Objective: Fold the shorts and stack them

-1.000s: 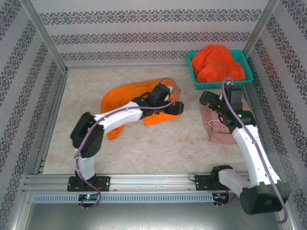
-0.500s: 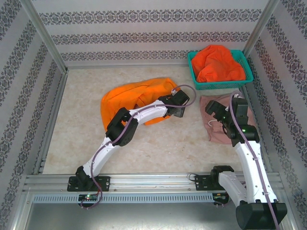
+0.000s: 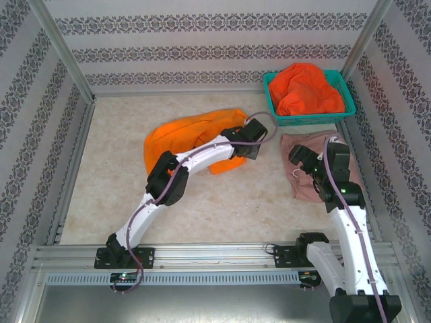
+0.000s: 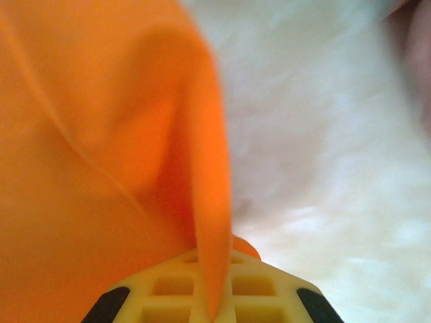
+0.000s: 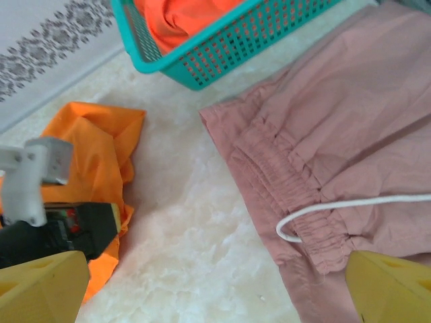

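The orange shorts (image 3: pixel 178 138) lie spread mid-table. My left gripper (image 3: pixel 246 151) is at their right edge and shut on a fold of orange cloth (image 4: pixel 202 202) that stands up between its yellow fingers (image 4: pixel 168 293). To the right, the dusty pink shorts (image 3: pixel 313 171) lie flat with the white drawstring (image 5: pixel 337 208) looped over the waistband. My right gripper (image 5: pixel 215 289) hovers open above their left edge and the bare table, holding nothing. Bright red-orange shorts (image 3: pixel 303 87) sit bunched in the teal basket (image 3: pixel 310 120).
The teal mesh basket (image 5: pixel 222 47) stands at the back right, just behind the pink shorts (image 5: pixel 337 121). Patterned walls and metal frame rails close in the table on three sides. A strip of bare marble-look tabletop (image 3: pixel 269 182) lies between the orange and pink shorts.
My left arm stretched out to the right edge of the orange shorts and its jaws closed on the cloth. The right arm drew back slightly over the pink shorts, still open.
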### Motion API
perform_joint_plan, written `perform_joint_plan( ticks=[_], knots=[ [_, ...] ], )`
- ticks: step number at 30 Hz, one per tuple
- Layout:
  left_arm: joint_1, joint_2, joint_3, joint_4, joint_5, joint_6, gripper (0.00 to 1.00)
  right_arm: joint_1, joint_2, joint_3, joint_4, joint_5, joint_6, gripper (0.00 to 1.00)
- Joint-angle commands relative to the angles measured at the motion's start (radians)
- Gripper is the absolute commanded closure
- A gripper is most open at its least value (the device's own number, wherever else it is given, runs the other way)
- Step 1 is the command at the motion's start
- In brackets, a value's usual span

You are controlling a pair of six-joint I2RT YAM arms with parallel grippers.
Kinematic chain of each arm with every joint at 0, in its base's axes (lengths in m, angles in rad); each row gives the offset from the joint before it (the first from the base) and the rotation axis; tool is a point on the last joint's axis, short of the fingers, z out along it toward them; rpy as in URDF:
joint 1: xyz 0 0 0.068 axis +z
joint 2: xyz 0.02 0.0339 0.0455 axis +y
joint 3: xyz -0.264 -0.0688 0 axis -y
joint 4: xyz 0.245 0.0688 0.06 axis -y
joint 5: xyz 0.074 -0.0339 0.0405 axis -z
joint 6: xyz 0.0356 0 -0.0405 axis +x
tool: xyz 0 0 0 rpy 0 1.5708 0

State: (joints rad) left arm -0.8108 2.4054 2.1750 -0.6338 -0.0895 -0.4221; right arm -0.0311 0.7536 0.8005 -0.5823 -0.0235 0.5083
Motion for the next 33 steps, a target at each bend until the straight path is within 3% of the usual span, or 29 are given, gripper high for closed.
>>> perform_joint_plan(
  ticks=[1, 6, 11, 16, 18, 20, 24, 28, 33],
  knots=[
    [-0.008, -0.194, 0.175, -0.019, 0.109, 0.031, 1.00, -0.010, -0.054, 0.035, 0.028, 0.017, -0.047, 0.02],
    [0.030, -0.307, 0.403, -0.123, 0.092, 0.059, 1.00, -0.010, -0.085, 0.096, 0.037, 0.001, -0.073, 0.03],
    [0.208, -0.469, 0.328, -0.152, 0.165, -0.009, 1.00, -0.010, -0.067, 0.137, 0.050, -0.062, -0.066, 0.02],
    [0.438, -0.644, -0.061, -0.008, 0.292, -0.101, 0.91, -0.006, -0.022, 0.141, 0.070, -0.149, -0.037, 0.03],
    [0.521, -0.695, -0.247, 0.079, 0.329, -0.145, 0.79, 0.007, 0.007, 0.134, 0.081, -0.192, -0.034, 0.03],
    [0.608, -0.742, -0.439, 0.203, 0.371, -0.165, 0.60, 0.040, 0.041, 0.129, 0.072, -0.202, -0.051, 0.03],
    [0.736, -0.838, -0.716, 0.375, 0.446, -0.197, 0.39, 0.184, 0.108, 0.125, 0.071, -0.140, -0.131, 0.03],
    [0.744, -0.974, -0.905, 0.459, 0.464, -0.185, 0.21, 0.353, 0.231, 0.169, 0.033, 0.001, -0.181, 0.03],
    [0.734, -1.078, -1.094, 0.485, 0.484, -0.215, 0.17, 0.475, 0.301, 0.119, 0.033, 0.058, -0.175, 0.10]
  ],
)
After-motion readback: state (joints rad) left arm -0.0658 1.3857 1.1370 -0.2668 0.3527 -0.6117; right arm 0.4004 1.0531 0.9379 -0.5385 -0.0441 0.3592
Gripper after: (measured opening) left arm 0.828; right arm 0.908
